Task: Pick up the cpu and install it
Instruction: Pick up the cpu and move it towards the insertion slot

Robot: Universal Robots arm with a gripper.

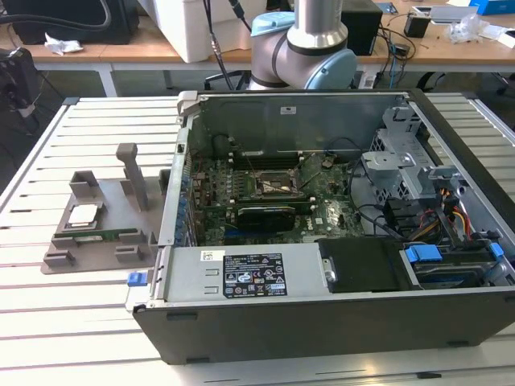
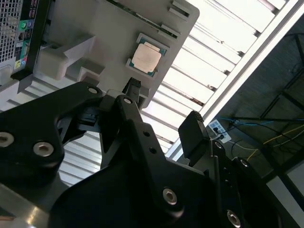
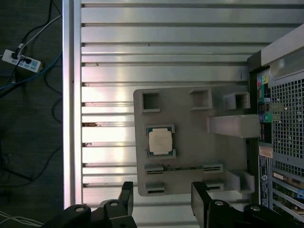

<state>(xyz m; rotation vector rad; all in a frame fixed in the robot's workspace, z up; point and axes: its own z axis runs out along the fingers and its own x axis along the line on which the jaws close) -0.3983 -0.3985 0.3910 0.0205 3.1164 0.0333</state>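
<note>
An open computer case (image 1: 322, 330) lies on the slatted metal desk (image 1: 72, 322). Inside it are a green circuit board (image 1: 217, 189) and a grey labelled power box (image 1: 209, 277). Just beside the case, on the exterior view's left, sits a grey plastic tray (image 1: 109, 201) holding a green memory stick (image 1: 96, 237). A white power strip (image 3: 20, 60) lies on the floor, well apart from the case.

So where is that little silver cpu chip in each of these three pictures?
Exterior view: the cpu lies in the grey holder tray on the slatted table, to the exterior view's left of the open computer case.
First wrist view: the cpu sits in a recess of the tray.
Second wrist view: the cpu sits on the tray, beyond the open hand.
Shared landmark: the grey holder tray.
</note>
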